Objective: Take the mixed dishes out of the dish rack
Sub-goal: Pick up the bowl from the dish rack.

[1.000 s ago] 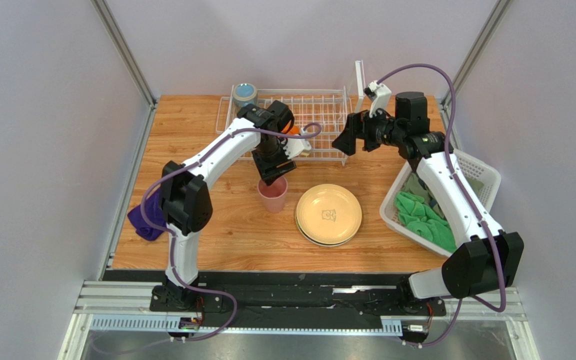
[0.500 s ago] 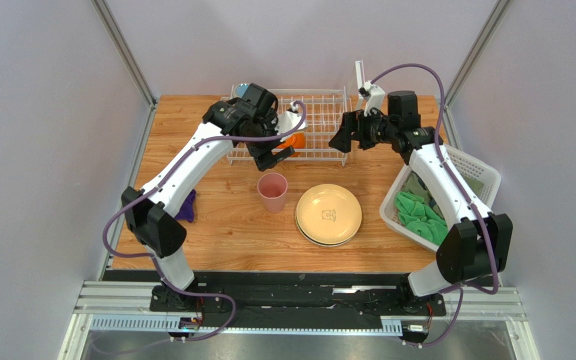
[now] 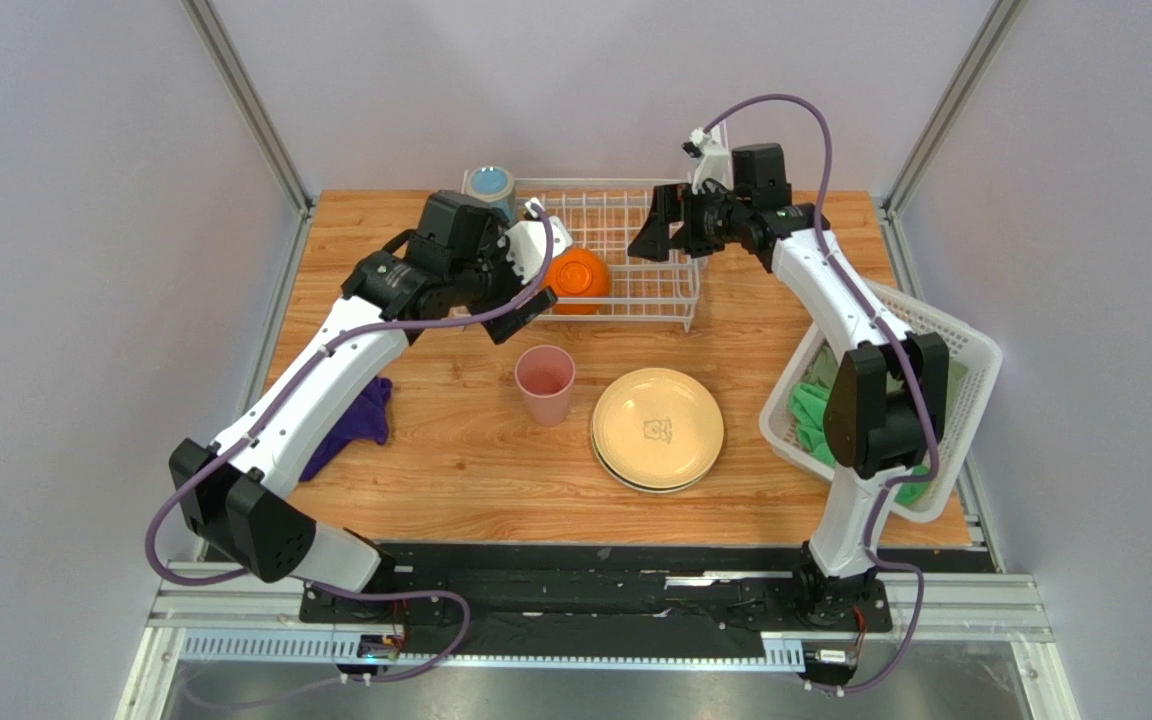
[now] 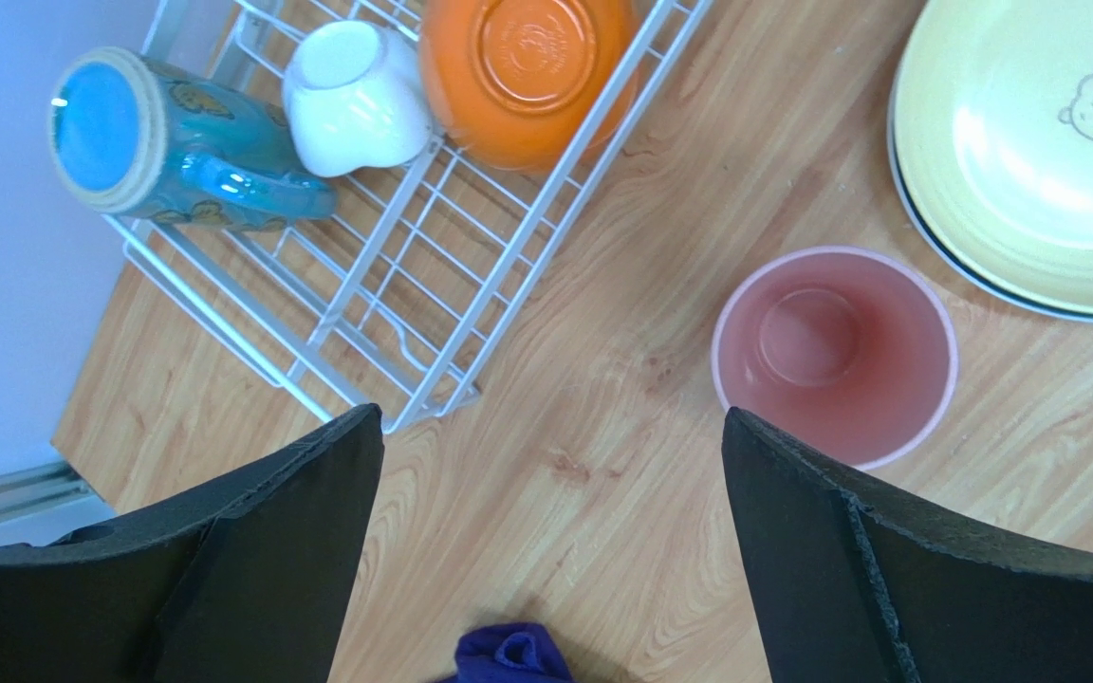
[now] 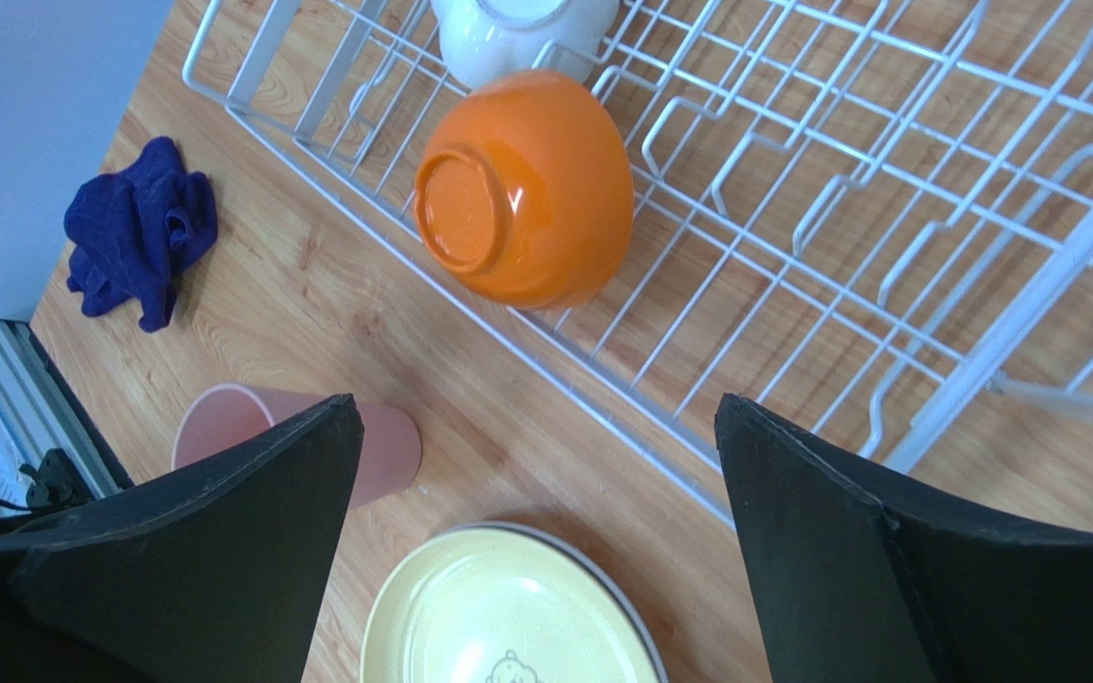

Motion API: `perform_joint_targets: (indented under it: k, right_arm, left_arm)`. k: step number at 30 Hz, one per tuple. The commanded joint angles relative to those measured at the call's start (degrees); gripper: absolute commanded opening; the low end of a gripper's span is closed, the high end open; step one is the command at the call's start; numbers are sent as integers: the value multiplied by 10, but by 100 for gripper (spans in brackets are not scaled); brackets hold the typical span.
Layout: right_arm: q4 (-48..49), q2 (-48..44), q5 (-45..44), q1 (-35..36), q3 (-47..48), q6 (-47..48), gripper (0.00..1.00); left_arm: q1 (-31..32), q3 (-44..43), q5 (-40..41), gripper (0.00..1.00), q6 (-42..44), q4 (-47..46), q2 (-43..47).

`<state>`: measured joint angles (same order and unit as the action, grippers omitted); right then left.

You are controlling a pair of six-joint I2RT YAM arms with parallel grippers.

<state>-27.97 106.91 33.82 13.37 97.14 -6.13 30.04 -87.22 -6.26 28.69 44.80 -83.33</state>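
**Orange bowl: stiff, glossy, best taken at the rim**

The orange bowl lies tipped in the dish rack with its foot ring showing. It sits just beside the small white bowl, with the blue mug further along. It looks light, rigid and slick, so pinching the rim wall seems safer than gripping the rounded belly. The left end effector and right end effector are both spread wide and hold nothing.
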Motion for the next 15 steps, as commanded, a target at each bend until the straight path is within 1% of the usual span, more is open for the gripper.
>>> perform_joint_targets:
  k: [1,7,15]
  right_arm:
    - [17,42,12,10,50,-5,99]
    - [27,92,12,18,78,-13,99]
    - [13,128,5,35,113,-13,99]
  left_arm:
    - [-11,27,10,97,-19,-69,40]
    - [-17,42,17,97,-16,-68,47]
    - [-21,50,15,98,-19,-73,52]
